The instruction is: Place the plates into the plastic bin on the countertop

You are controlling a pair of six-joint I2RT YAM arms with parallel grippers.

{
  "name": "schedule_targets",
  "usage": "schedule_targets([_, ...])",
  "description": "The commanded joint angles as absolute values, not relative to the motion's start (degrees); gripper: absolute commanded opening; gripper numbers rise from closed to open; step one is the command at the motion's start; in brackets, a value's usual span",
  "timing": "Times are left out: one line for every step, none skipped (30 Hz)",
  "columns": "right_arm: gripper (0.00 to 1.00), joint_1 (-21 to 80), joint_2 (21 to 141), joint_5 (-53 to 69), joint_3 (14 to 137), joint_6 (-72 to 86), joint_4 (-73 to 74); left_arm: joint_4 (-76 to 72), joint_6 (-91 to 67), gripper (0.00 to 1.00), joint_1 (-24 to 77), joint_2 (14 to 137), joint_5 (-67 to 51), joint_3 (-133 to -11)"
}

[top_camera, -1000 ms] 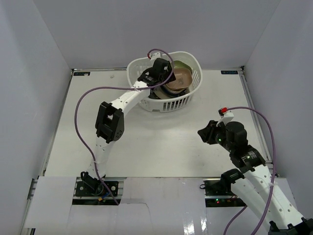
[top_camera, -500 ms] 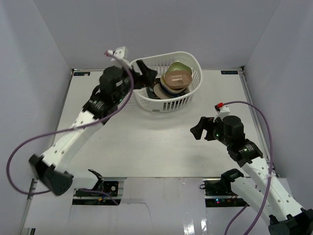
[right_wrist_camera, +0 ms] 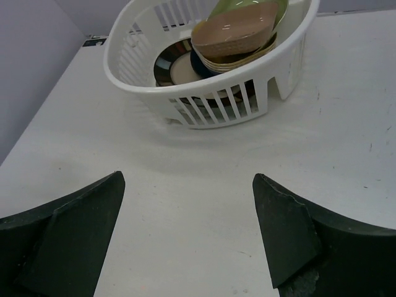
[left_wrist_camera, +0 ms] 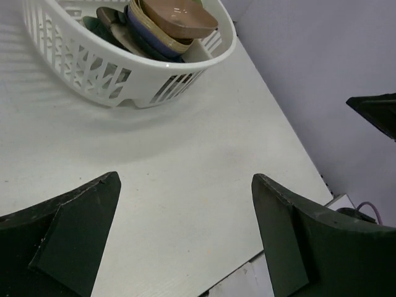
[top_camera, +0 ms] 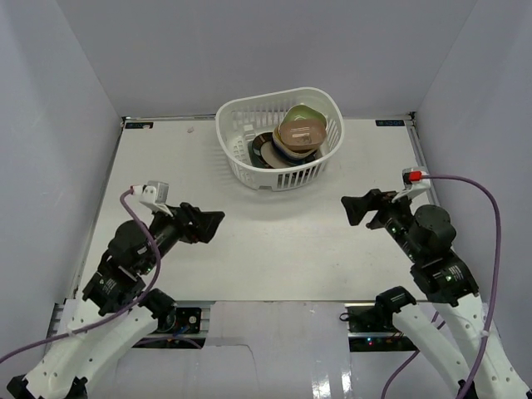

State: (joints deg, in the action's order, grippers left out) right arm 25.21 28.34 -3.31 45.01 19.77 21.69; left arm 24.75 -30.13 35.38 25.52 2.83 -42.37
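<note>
L gripper (top_camera: pixel 212 224) & R gripper (top_camera: pixel 356 208) both wide, empty; plates (top_camera: pixel 301 130) stacked in slotted bin (top_camera: pixel 283 177) well ahead, fwd-right of L, fwd-left of R, approx equidistant.

I see a flat white table (top_camera: pixel 274 241) filling the middle of the overhead view. It is rectangular and closed in by pale walls (top_camera: pixel 75 100) on the left, back and right. Resting on it is a white slotted basket (top_camera: pixel 287 177), in the upper middle of the frame, close to the back edge and a little right of centre. It sits flat on its base, with a soft shadow on the surface along its near side. A small dark label (top_camera: pixel 139 125) marks the upper left corner and a second label (top_camera: pixel 389 123) the upper right. A faint speck (top_camera: pixel 191 130) shows near the back edge, left of the basket.
</note>
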Motion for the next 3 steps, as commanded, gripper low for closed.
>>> schedule_targets([0.9,25.5,27.3,-3.7,42.9,21.4,19.4,26.6,-30.4,0.98,35.5,25.1,0.6,-41.4])
schedule_targets([0.9,25.5,27.3,-3.8,43.1,21.5,19.7,27.3,-30.3,0.98,35.5,26.6,1.1,-42.2])
schedule_targets([0.9,25.6,27.3,-3.9,43.5,21.5,20.0,27.8,-30.2,0.98,35.5,27.2,1.1,-43.0])
